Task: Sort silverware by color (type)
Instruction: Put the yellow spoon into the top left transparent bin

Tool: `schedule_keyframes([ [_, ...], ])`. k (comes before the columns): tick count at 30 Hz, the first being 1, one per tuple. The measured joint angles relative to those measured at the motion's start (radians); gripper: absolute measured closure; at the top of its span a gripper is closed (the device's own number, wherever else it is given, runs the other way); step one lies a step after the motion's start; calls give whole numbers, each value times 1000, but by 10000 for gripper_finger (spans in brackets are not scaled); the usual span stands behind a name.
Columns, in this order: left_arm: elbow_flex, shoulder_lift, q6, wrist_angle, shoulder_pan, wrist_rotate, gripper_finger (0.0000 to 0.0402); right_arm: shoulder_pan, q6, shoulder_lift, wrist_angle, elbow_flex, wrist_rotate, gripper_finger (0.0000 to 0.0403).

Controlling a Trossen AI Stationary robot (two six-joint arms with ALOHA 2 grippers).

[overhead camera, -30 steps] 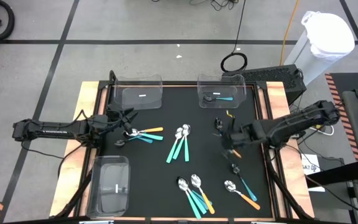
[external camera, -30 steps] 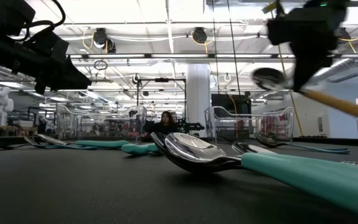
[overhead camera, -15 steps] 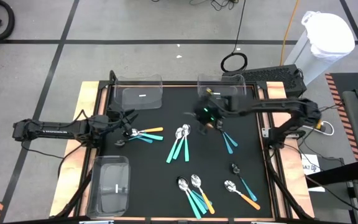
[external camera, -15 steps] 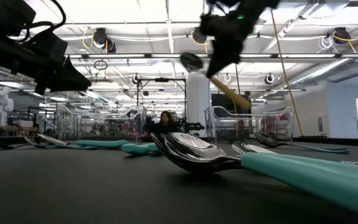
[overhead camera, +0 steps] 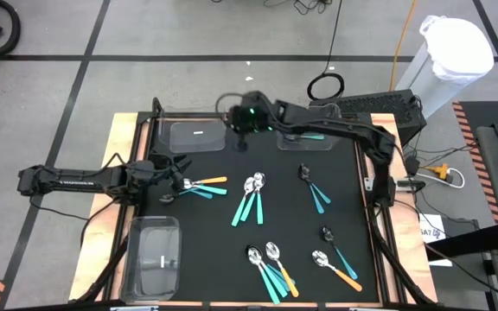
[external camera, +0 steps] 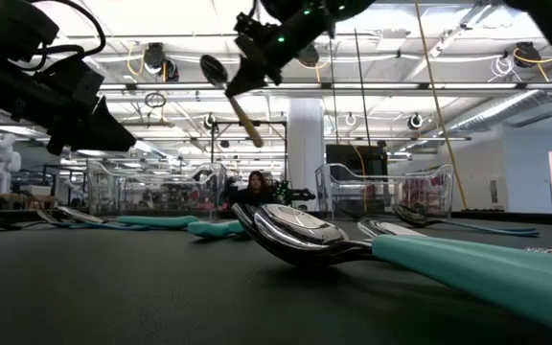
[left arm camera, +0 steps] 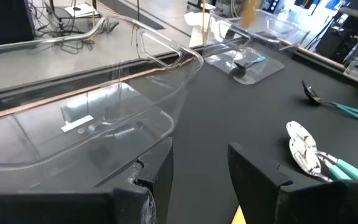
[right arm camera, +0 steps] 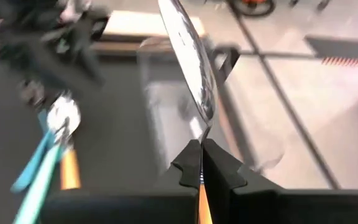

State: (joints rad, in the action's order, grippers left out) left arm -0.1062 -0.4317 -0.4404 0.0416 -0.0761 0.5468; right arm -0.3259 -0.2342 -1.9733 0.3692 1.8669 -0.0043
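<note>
A: The orange-handled spoon with the shiny metal bowl is up in the air, pinched at the handle by the right gripper, fingers clamped tight on it.

B: It hangs beside the clear plastic bin at the far left corner of the black mat.

A: The left gripper waits low near a small teal-and-orange spoon cluster, fingers parted, holding nothing.
</note>
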Motion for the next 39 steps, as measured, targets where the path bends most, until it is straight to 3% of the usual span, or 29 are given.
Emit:
schedule_keyframes([
  [8,0,0,-3,-2,0,-9,249,-28,-87,-234,-5,338,-13,403],
  [14,0,0,-4,10,0,-49,249,-53,-93,-369,-50,477,-57,403],
  [26,0,0,-26,72,0,-47,249,-98,-19,-506,-89,490,-130,403],
  [39,0,0,-25,73,0,-34,249,-99,-28,-526,102,490,-122,403],
])
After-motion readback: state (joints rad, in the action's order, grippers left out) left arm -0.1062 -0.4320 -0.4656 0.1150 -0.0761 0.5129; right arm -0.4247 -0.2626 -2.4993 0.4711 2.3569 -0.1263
